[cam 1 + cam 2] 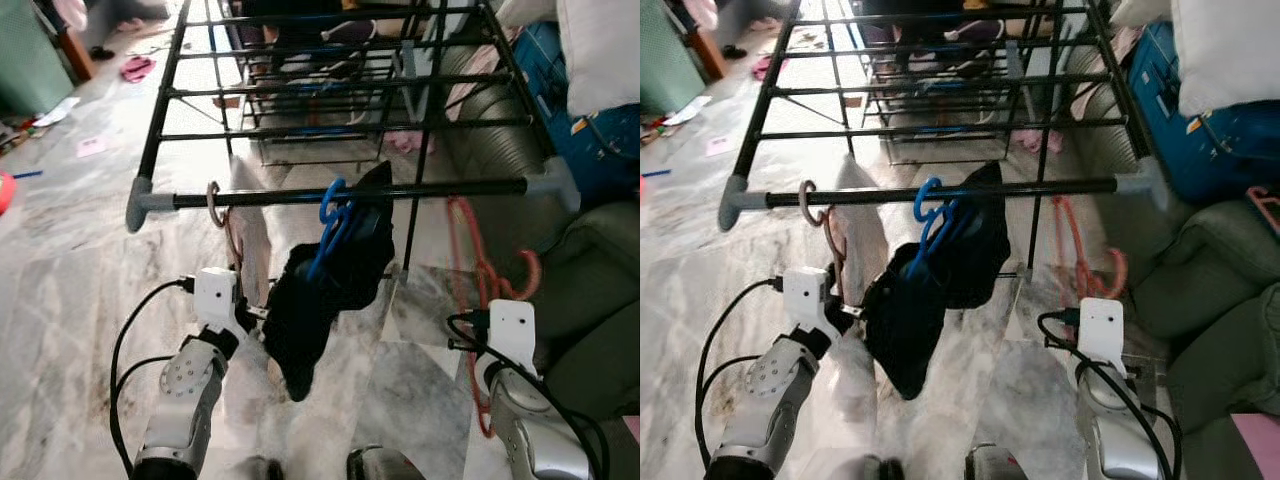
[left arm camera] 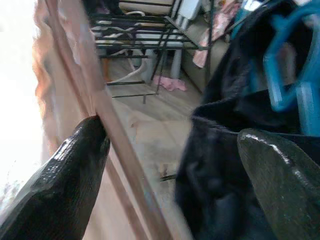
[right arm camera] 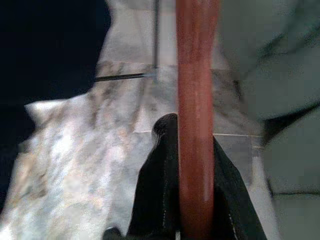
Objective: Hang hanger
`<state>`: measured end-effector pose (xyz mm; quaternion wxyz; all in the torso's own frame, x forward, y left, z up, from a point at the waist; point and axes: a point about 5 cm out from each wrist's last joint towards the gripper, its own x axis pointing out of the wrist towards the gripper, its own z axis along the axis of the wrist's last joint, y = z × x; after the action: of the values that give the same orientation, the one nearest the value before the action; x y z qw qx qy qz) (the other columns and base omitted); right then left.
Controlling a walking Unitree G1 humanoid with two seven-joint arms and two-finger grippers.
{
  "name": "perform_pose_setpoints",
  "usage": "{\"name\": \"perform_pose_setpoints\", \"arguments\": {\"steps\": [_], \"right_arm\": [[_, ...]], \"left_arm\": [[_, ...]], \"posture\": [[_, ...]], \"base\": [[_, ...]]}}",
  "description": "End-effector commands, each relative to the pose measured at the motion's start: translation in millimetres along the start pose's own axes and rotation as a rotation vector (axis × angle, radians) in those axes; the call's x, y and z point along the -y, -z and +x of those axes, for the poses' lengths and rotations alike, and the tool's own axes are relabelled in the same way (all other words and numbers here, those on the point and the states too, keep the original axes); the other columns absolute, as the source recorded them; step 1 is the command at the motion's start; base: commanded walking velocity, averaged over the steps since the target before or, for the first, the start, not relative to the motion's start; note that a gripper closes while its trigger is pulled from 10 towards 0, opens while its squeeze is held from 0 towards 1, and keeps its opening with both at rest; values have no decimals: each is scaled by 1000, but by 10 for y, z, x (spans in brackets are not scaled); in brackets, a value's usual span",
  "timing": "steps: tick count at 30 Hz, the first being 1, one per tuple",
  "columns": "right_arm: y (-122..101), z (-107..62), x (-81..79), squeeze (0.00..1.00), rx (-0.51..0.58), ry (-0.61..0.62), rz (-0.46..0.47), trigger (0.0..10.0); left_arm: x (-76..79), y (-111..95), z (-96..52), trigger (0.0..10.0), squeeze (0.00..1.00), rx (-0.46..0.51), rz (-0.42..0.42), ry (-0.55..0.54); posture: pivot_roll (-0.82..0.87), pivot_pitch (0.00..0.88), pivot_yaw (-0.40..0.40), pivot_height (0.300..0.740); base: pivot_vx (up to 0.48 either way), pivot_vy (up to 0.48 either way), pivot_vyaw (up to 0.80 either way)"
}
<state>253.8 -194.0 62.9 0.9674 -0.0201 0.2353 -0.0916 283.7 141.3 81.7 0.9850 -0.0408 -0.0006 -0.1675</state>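
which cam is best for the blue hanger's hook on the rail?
Left eye view: the blue hanger hooks over the rack's front rail, dark garment hanging below. Right eye view shows the same. Left wrist view catches blurred blue plastic beside the open left claw; the hook-on-rail contact isn't visible there. Right wrist view shows the right claw on a red hanger.

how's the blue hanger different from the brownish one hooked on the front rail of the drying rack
The blue hanger carries a black garment; the brown hanger has a pale garment on it. The blue one hangs near the middle of the front rail; the brown one hangs near the rail's left end, above the left gripper. Both are hooked over that rail.
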Motion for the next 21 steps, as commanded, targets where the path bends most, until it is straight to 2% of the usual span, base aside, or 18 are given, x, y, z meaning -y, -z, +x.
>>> {"name": "perform_pose_setpoints", "arguments": {"steps": [1, 11, 13, 14, 16, 18, 21], "right_arm": [[24, -8, -23, 0, -14, -20, -17, 10000], [-83, -48, -170, 0, -11, -145, -74, 10000], [-167, -61, -207, 0, 10, -174, -77, 10000], [-278, -58, -234, 0, 33, -196, -73, 10000], [-441, 10, -214, 0, 54, -206, -73, 10000], [-486, 40, -208, 0, 58, -210, -84, 10000], [-662, 119, -255, 0, 85, -216, -97, 10000]], "left_arm": [[-62, 53, -80, 10000, 0, -20, 12, -26], [-119, 127, -243, 10000, 0, -44, 52, -18], [-122, 126, -239, 10000, 0, -44, 53, -19], [-115, 125, -231, 10000, 0, -43, 54, -15], [-97, 119, -221, 10000, 0, -39, 52, -5], [-96, 120, -221, 10000, 0, -38, 53, -2], [-100, 129, -228, 10000, 0, -40, 56, 3]], "posture": [[-111, 192, 23, 740], [-112, 218, 19, 740], [-112, 220, 21, 740], [-112, 220, 23, 740], [-114, 219, 25, 740], [-114, 219, 25, 740], [-112, 226, 26, 740]], "base": [[0, 0, 0], [0, 0, 0], [0, 0, 0], [0, 0, 0], [0, 0, 0], [0, 0, 0], [0, 0, 0]]}}
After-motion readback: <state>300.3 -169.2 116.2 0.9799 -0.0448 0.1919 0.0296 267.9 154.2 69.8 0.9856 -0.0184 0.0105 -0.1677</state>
